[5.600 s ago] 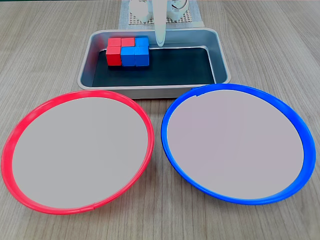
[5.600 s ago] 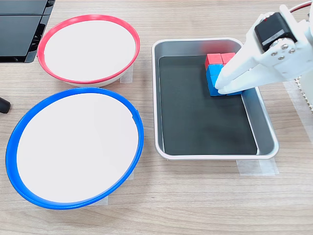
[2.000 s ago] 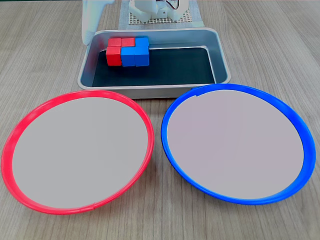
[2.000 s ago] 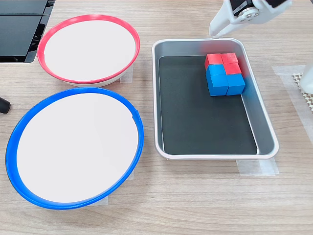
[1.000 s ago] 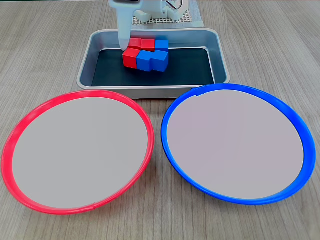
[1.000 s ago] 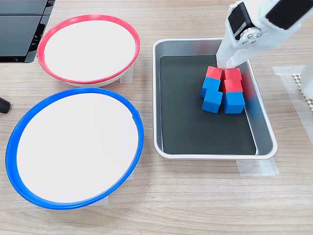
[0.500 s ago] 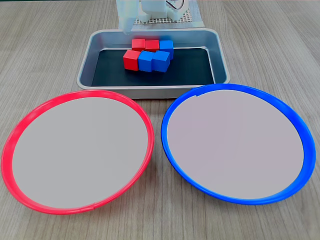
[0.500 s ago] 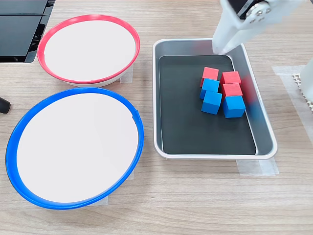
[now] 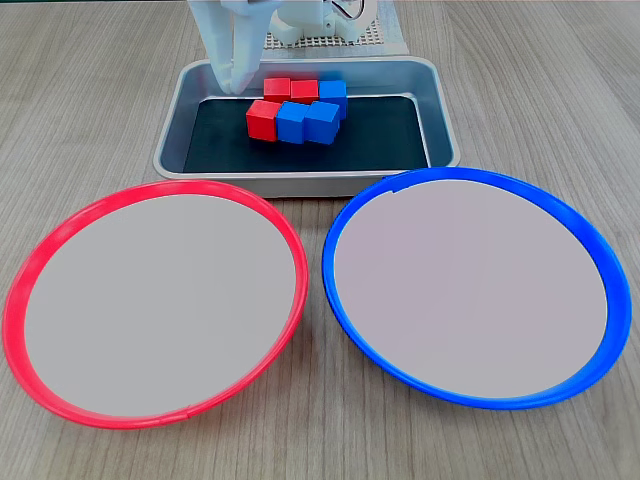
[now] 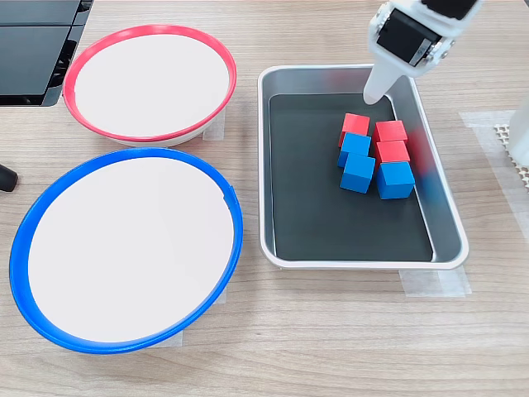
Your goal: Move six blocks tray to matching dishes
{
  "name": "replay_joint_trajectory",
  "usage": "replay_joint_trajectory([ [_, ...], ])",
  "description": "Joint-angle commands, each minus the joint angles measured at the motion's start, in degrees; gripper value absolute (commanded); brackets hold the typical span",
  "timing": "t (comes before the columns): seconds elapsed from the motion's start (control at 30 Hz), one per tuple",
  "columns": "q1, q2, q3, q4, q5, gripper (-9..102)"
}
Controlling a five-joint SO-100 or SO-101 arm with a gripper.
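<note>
Blocks (image 10: 374, 154) clustered in tray (image 10: 285, 248); claw (image 10: 374, 95) above.

Pale wood-grain tabletop (image 9: 560, 90) under even light, black panel (image 10: 33, 50) at one corner

The tray (image 10: 442, 215) is silver with a black bottom. In it sit red blocks (image 10: 390, 131) and blue blocks (image 10: 396, 179). One dish (image 9: 25, 272) has a red rim, the other dish (image 9: 345, 215) a blue rim, both pale grey inside. The gripper (image 10: 374, 93) is white, the table (image 10: 331, 331) light wood-grain.
</note>
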Motion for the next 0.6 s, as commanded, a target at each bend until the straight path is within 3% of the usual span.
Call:
replay_joint_trajectory([
  [0.0, 1.05, -0.35, 2.20, -4.22, -4.22, 0],
  [0.13, -0.97, 0.00, 6.86, -10.02, -3.69, 0],
  [0.3, -10.99, 0.70, 7.38, -13.62, 11.34, 0],
  [0.43, -18.11, 0.70, 4.57, -13.89, 20.65, 0],
  [0.57, -18.98, 0.53, 0.97, -11.25, 22.06, 0],
])
